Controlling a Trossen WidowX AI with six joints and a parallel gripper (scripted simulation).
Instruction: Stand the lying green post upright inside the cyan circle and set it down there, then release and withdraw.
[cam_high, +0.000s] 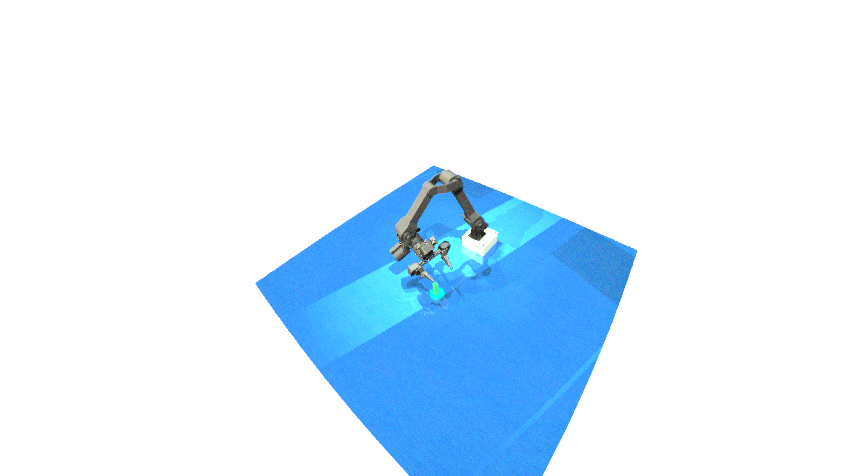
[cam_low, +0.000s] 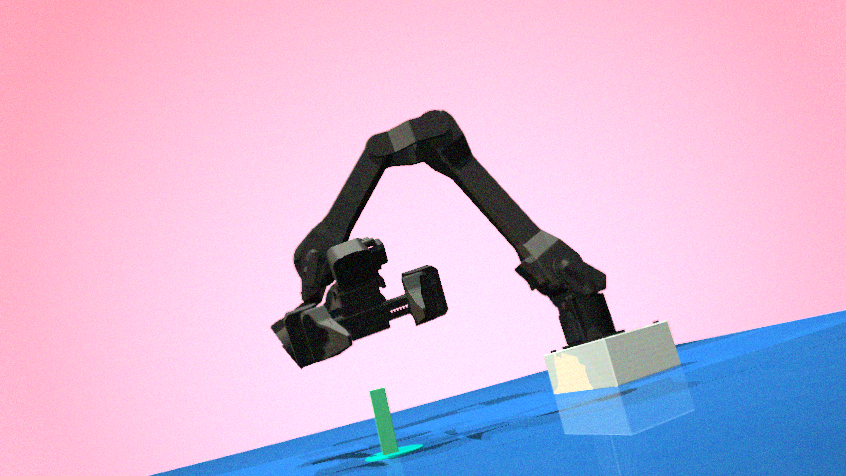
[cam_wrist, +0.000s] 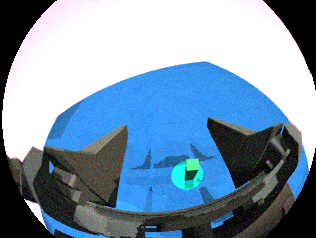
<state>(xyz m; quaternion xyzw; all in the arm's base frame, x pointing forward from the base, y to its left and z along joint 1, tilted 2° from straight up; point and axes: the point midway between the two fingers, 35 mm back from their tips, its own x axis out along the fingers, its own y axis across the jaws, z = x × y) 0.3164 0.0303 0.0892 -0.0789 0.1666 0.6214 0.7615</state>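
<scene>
The green post (cam_high: 436, 287) (cam_low: 383, 420) (cam_wrist: 192, 164) stands upright, with its foot inside the cyan circle (cam_high: 440, 296) (cam_low: 412, 448) (cam_wrist: 178, 176). In the wrist view its light green top face hides a little of the circle's edge. My gripper (cam_high: 443, 275) (cam_low: 366, 341) (cam_wrist: 169, 124) is open wide and empty. It hangs above the post, with a gap between it and the post's top in the exterior view. In the wrist view the post shows between the two fingers, lower than their tips and nearer the right one.
The arm's white base block (cam_high: 480, 243) (cam_low: 644, 356) stands on the blue floor (cam_high: 485, 367) (cam_low: 769, 402) (cam_wrist: 175, 100), to the right of the circle in the top and exterior views. The arm arches from it over to the gripper. Shadows lie around the post.
</scene>
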